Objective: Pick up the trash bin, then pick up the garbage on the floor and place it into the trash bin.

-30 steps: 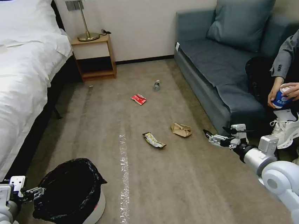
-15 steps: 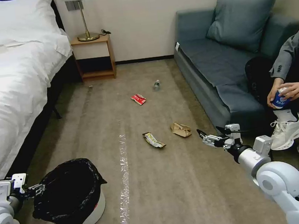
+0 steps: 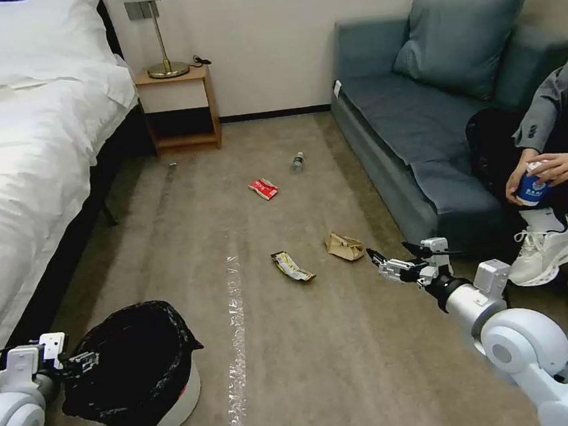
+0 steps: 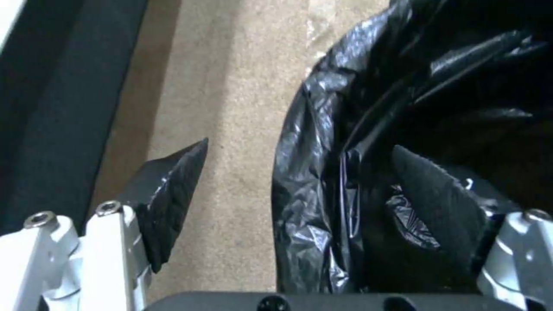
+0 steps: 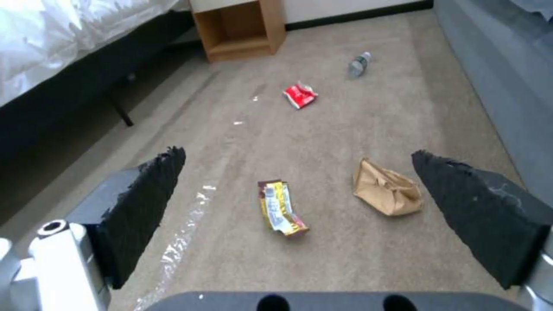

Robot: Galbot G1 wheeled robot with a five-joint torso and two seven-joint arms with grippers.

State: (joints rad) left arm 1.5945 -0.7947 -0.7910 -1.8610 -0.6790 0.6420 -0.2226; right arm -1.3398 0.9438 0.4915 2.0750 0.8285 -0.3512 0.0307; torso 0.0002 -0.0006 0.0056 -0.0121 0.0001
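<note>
In the head view the trash bin, white with a black bag draped over its rim, stands on the carpet beside the bed; nothing can be made out inside the dark liner. The left gripper sits at the bin's near rim, closer to it than a second ago. The right gripper hangs spread wide over the floor, having slid leftward toward the brown paper bag; the yellowish wrapper, red-and-white packet and bottle lie untouched. In the left wrist view the fingers are parted, one outside the bag, one inside the rim, not yet clamped. In the right wrist view the wide-apart fingers frame the wrapper and paper bag below.
</note>
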